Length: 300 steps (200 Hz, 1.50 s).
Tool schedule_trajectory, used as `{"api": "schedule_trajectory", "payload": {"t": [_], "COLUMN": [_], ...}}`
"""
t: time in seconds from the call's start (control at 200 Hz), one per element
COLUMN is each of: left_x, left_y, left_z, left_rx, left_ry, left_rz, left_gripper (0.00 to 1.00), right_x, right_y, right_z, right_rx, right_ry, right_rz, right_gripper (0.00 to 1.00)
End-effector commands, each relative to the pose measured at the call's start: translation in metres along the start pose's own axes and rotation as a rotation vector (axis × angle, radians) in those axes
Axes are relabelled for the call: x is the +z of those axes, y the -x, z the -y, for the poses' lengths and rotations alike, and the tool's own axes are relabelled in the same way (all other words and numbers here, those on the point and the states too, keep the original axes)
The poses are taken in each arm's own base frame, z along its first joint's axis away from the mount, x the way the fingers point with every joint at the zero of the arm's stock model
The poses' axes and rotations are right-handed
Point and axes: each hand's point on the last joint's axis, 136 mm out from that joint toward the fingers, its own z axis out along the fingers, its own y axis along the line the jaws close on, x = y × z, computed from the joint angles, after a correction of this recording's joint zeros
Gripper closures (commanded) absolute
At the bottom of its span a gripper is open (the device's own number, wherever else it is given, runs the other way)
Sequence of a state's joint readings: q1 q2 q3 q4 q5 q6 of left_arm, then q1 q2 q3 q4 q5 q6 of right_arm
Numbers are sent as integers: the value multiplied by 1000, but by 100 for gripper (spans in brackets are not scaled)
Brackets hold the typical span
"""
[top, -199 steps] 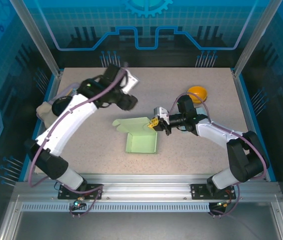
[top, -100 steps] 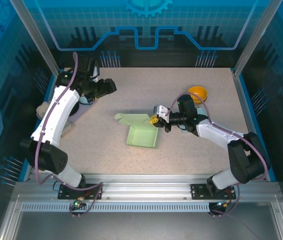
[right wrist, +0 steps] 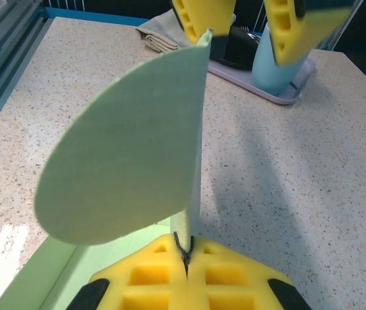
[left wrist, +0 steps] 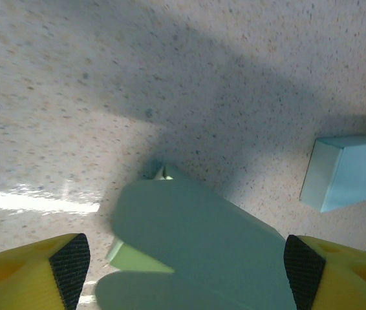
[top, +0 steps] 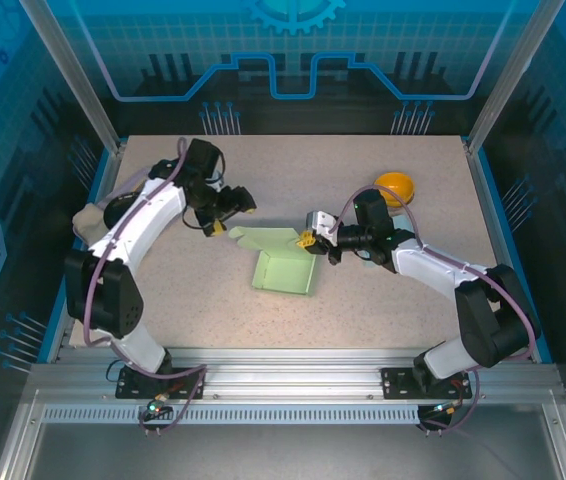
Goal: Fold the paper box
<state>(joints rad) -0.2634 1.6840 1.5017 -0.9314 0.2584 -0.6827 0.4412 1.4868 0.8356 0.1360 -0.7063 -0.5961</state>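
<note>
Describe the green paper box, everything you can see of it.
The paper box is pale green, thin matte card, only part folded. Its shallow tray-like base lies flat near the middle of the speckled table. A long flap with a rounded end rises along the far edge. The shut right gripper pinches its right end. Its left end sits by the open left gripper; whether they touch cannot be told.
</note>
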Motion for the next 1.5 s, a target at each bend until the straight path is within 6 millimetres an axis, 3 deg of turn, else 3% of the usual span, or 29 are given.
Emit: {"api": "schedule_trajectory", "payload": {"t": [0.0,0.315,0.6,0.805,1.135,1.496], "left_x": [26,47,21,29,56,65], "left_y": [-8,-21,9,19,-4,-39], "left_z": [10,19,-10,-35,-4,19], "left_rx": [-4,31,219,158,-12,-52], "left_ry": [-35,-13,51,21,-230,-261], "left_rz": [-61,-86,-76,-101,-207,-270], "left_gripper": [18,19,17,16,16,16], "right_x": [7,10,6,7,7,17], "right_y": [2,-9,-14,-13,-16,-34], "right_z": [-5,-5,-17,-20,-19,-15], "right_rx": [-22,-13,-15,-8,6,5], "right_ry": [21,11,65,91,101,53], "right_rz": [7,-16,-18,-5,-9,-35], "right_gripper": [100,100,100,100,100,100]}}
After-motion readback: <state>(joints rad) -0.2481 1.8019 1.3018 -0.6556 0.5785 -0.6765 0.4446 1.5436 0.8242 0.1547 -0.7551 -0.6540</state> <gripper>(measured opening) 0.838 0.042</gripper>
